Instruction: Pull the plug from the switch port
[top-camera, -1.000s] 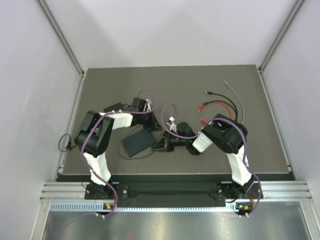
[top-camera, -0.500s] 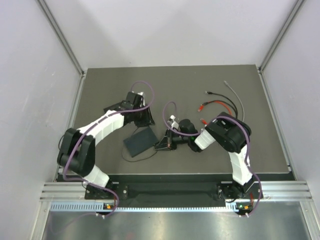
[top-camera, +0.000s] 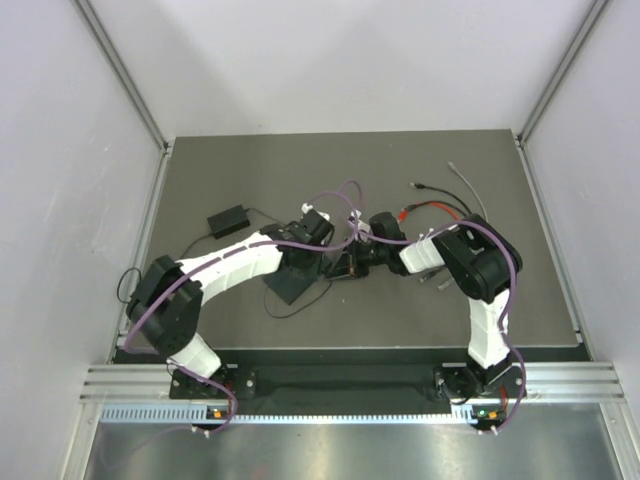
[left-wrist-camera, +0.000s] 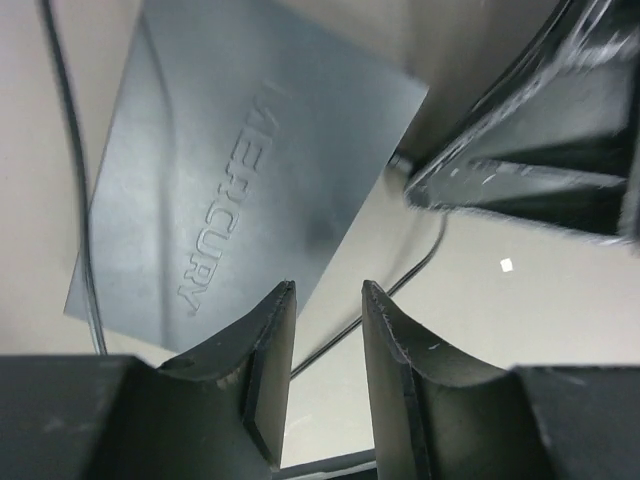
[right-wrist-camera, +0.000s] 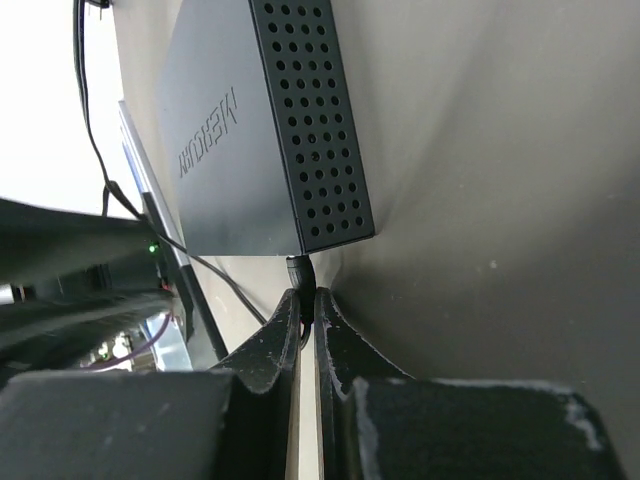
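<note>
The switch (top-camera: 293, 284) is a flat dark box lying on the mat at mid-table; its embossed top (left-wrist-camera: 230, 170) and perforated side (right-wrist-camera: 310, 120) show in the wrist views. A black plug (right-wrist-camera: 303, 270) sticks out of its thin edge, and my right gripper (right-wrist-camera: 307, 296) is shut on that plug. In the top view the right gripper (top-camera: 345, 267) sits just right of the switch. My left gripper (left-wrist-camera: 328, 292) hovers open beside the switch's corner, above a thin black cable (left-wrist-camera: 410, 280), holding nothing. From above, the left gripper (top-camera: 320, 260) is close to the right one.
A small black adapter brick (top-camera: 228, 218) lies at the back left with its lead trailing. Loose red, black and grey cables (top-camera: 445, 207) lie at the back right. The mat's front edge (top-camera: 350, 346) runs just ahead of the arm bases.
The left arm rose a little and turned beside the switch, and its jaws opened. The right gripper, still shut, moved up and right, and the switch shifted with it.
</note>
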